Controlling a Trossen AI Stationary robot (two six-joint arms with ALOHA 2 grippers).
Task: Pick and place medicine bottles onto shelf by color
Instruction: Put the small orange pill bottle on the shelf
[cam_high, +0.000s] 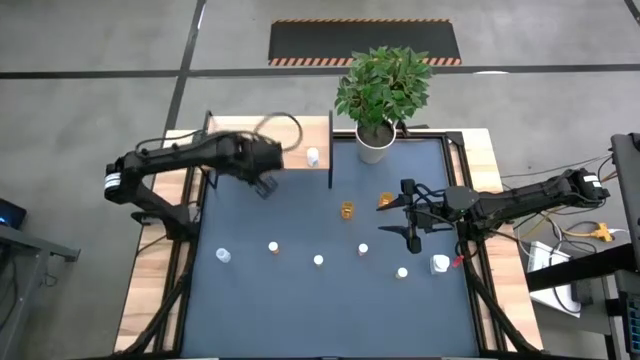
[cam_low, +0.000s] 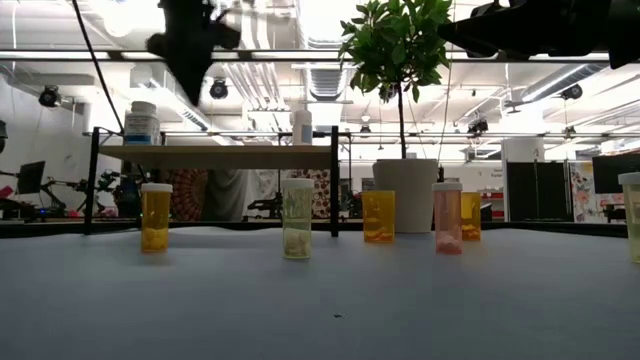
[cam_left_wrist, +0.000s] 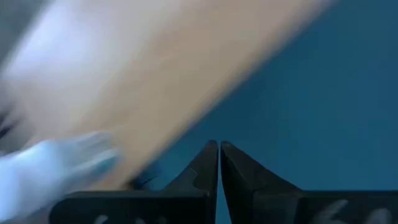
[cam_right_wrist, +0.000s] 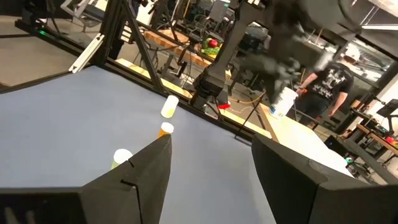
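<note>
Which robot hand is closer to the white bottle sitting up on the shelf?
The left. The left gripper, shut and empty, hangs just beside the shelf, close to the white bottle. The right gripper, open, is far across the table, over the scattered bottles.

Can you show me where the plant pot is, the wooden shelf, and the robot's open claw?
white plant pot (cam_high: 375, 146): high view, on its rim.
wooden shelf (cam_low: 215, 156): low view, on the board's front edge.
right gripper (cam_high: 411, 212): high view, midway between its open fingertips.
</note>
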